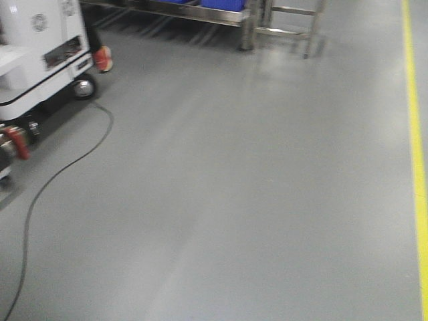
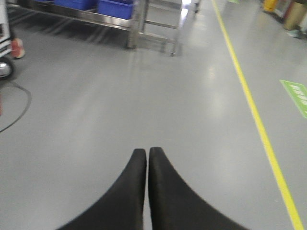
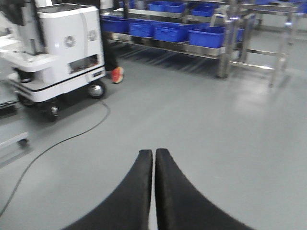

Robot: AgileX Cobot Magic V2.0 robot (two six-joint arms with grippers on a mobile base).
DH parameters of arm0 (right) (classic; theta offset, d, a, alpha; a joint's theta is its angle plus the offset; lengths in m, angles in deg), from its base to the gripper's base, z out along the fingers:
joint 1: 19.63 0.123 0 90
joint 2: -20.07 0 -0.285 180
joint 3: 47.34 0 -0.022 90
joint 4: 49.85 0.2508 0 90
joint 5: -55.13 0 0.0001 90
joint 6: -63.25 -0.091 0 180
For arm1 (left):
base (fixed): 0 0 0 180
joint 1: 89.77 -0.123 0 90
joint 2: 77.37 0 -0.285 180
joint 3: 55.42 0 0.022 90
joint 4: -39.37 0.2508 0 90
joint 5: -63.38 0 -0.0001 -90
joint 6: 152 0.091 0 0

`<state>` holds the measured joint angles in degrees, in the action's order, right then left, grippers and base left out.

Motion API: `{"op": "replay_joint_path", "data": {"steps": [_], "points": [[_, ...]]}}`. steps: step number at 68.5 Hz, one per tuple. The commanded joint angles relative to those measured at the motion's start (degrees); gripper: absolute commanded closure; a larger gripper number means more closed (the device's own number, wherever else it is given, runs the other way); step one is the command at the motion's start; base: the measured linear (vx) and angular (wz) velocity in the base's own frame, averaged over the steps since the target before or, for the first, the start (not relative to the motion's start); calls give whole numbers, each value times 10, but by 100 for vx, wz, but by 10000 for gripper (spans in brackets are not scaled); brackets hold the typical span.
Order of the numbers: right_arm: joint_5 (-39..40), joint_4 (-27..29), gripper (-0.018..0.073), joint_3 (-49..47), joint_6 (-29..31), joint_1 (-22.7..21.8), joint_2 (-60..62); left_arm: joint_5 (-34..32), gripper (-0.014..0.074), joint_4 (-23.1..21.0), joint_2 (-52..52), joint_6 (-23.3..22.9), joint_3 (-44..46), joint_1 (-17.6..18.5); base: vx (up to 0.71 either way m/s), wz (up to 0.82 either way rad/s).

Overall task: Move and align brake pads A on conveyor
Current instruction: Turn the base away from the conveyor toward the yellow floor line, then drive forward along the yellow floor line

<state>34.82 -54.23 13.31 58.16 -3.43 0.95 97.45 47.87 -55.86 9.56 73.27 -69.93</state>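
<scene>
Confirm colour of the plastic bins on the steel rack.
Blue. The rectangular plastic bins on the shiny steel rack show best in the right wrist view.

Ahead of left gripper (image 2: 147, 150): bare floor (image 2: 144, 96), I could pass freely up to the rack (image 2: 132, 24).
Ahead of right gripper (image 3: 153, 152): open floor; cable (image 3: 72, 135) trails across, left.
Left: white cart (image 3: 62, 48) blocks me; a shoe (image 3: 117, 74) beside it, I think.
Far end: blue bins (image 3: 206, 36) fill the rack.
Right: yellow line (image 2: 249, 100), flat paint.

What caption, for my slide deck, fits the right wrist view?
Shut right gripper above grey floor, facing white wheeled machine and blue bins.
</scene>
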Motion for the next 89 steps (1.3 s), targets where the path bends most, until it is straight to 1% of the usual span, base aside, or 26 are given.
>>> {"op": "replay_joint_path", "data": {"steps": [1,29,46,65,89], "points": [[42,-5,562,-15,5,-2,-4,-37,603,3,7,-1,14,2,9,-65],[42,-5,562,-15,5,-2,-4,-37,603,3,7,-1,14,2,12,-71],[42,-5,562,-15,5,-2,-4,-37,603,3,7,-1,14,2,17,-53],[42,-5,562,-15,5,-2,-4,-37,603,3,7,-1,14,2,23,-29],[42,-5,562,-15,5,-2,-4,-37,603,3,7,-1,14,2,33,-8]]}}
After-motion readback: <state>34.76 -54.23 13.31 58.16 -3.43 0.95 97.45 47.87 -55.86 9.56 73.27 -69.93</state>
